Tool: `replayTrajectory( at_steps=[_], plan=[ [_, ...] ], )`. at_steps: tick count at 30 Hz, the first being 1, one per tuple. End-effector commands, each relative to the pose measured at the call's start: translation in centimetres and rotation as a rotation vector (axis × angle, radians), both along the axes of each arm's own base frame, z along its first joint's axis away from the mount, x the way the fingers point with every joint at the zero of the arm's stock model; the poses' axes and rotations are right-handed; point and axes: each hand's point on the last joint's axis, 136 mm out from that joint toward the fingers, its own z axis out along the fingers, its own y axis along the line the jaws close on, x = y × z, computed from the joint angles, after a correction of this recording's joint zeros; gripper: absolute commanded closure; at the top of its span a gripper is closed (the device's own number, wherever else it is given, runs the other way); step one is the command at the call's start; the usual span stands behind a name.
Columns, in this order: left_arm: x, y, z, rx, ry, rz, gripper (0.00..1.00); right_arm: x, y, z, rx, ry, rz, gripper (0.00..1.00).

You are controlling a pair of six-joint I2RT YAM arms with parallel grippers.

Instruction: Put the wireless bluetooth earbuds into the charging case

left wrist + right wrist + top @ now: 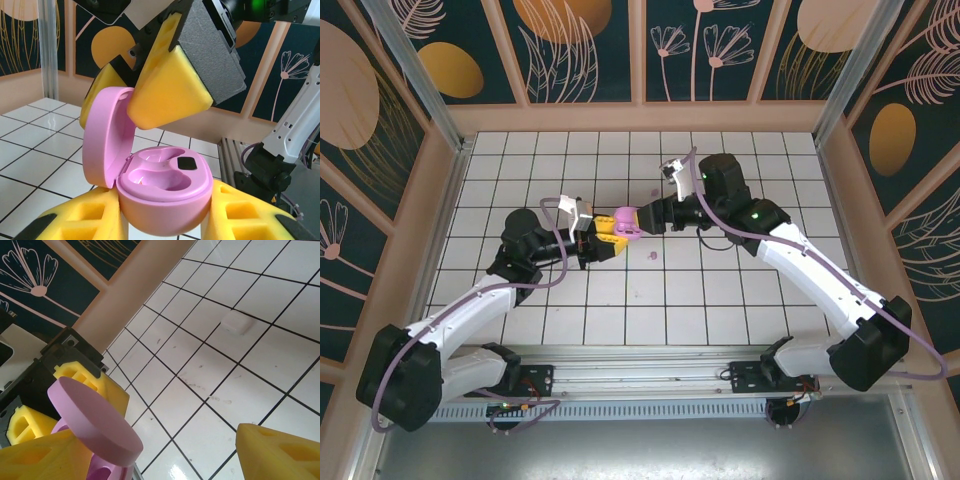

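Lilac plastic at centre frame: my left gripper [165, 222] is pinching the charging case [165, 192] by its base, holding it above the tiled table [720, 300]. The lid [106, 137] is standing open, with two wells showing inside. My right gripper [642, 220] is hovering with its jaws spread wide, one yellow finger [167, 95] close against the lid's rim. A lilac earbud [652, 256] is lying on a white tile near the case. A small white piece [235, 322] is lying farther off.
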Motion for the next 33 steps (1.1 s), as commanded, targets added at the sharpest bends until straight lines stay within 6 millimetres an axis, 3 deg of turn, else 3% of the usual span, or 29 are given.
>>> replayTrajectory(
  at_steps=[1,9,20,28,33],
  plan=[
    [0.0,0.1,0.4,-0.017,-0.034,-0.008,1.00,-0.5,-0.5,0.6,0.012,-0.006,0.012,0.24],
    [0.2,0.0,0.4,-0.026,-0.019,-0.007,1.00,-0.6,-0.3,0.5,0.011,-0.009,0.023,0.24],
    [-0.4,0.0,0.3,-0.033,-0.058,-0.031,1.00,2.4,-0.1,0.1,0.012,0.018,-0.097,0.27],
    [0.3,-0.4,-1.2,-0.027,-0.033,-0.037,1.00,1.9,-0.7,-0.3,0.003,0.041,-0.116,0.25],
    [1.0,-0.5,-2.0,-0.042,0.010,-0.045,1.00,1.9,-1.1,-1.8,-0.031,0.075,-0.132,0.24]
  ],
)
